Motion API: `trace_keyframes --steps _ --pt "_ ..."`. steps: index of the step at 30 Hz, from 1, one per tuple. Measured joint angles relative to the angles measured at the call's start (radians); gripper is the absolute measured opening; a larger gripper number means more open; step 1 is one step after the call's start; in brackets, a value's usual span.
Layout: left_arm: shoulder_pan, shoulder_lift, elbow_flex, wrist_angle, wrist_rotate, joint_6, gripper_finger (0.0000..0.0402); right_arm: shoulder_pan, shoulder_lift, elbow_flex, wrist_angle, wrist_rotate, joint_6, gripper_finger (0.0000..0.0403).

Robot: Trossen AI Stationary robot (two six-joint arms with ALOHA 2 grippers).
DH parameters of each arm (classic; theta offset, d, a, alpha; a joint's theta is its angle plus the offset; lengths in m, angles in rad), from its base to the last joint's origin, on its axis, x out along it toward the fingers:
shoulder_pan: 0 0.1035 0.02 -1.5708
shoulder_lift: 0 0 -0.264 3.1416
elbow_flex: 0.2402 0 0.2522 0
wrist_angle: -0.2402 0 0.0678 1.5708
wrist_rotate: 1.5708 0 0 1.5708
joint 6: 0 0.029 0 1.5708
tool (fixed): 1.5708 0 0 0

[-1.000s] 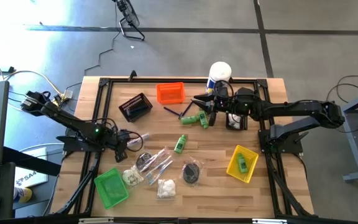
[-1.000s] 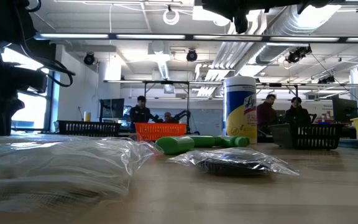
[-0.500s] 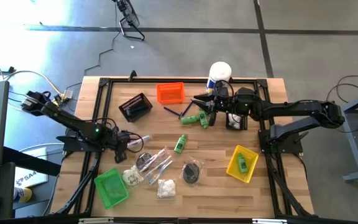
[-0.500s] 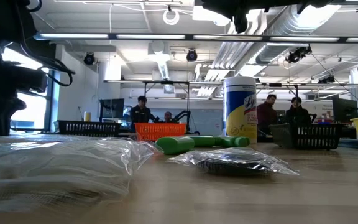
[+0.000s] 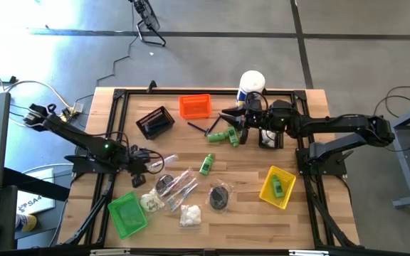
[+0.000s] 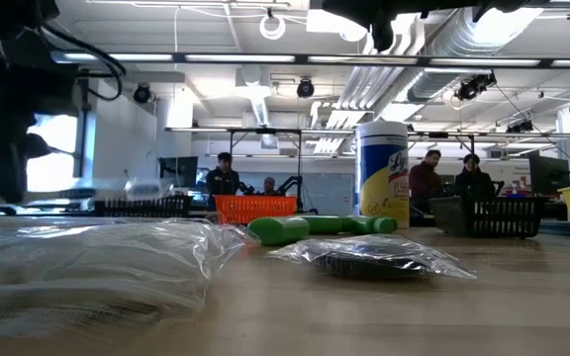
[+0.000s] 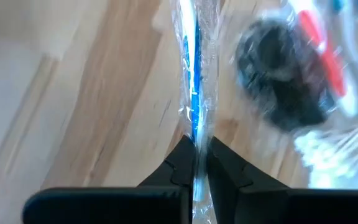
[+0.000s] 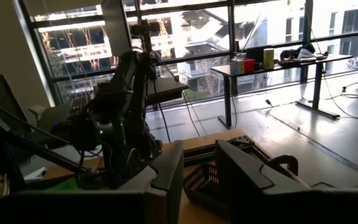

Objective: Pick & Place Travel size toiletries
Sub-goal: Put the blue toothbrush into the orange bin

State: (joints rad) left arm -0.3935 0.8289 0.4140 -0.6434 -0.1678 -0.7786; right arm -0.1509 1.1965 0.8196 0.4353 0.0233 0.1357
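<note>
Clear-wrapped slim packet [image 7: 195, 93], blue item inside: clamped between the left gripper [image 7: 196, 163] fingers, just beside the green bin [image 5: 127, 213]. Right gripper [image 5: 242, 135]: fingers slightly apart, empty, above green mini bottles [image 5: 223, 136], well away from that bin.

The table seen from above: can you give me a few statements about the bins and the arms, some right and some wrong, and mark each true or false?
1. The left gripper is pinched shut on a clear-wrapped packet. True.
2. The yellow bin is empty. False: a green bottle lies in it.
3. The orange bin sits next to the black bin. True.
4. The white canister lies tipped over in the middle of the table. False: it stands upright at the far edge.
5. The right gripper hovers over the green bin. False: it is near the canister.
</note>
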Motion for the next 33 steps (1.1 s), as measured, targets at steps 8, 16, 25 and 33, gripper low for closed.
trace_keyframes --steps 8,16,25,33 --pt "0.0 -0.056 0.097 0.019 -0.142 0.033 0.0019 0.0 0.0 0.0 0.01 -0.008 0.029 0.0085" --pt "0.001 -0.074 0.197 0.119 -0.347 0.125 0.0019 0.0 0.0 0.0 0.018 -0.008 0.029 0.0085" --pt "0.002 -0.065 0.2 0.357 -0.499 0.202 0.0019 0.0 0.0 0.0 0.017 -0.008 0.027 0.0085" --pt "0.107 -0.019 0.2 0.377 -0.49 0.173 0.0019 0.0 0.0 0.0 0.019 -0.008 0.02 0.0085"
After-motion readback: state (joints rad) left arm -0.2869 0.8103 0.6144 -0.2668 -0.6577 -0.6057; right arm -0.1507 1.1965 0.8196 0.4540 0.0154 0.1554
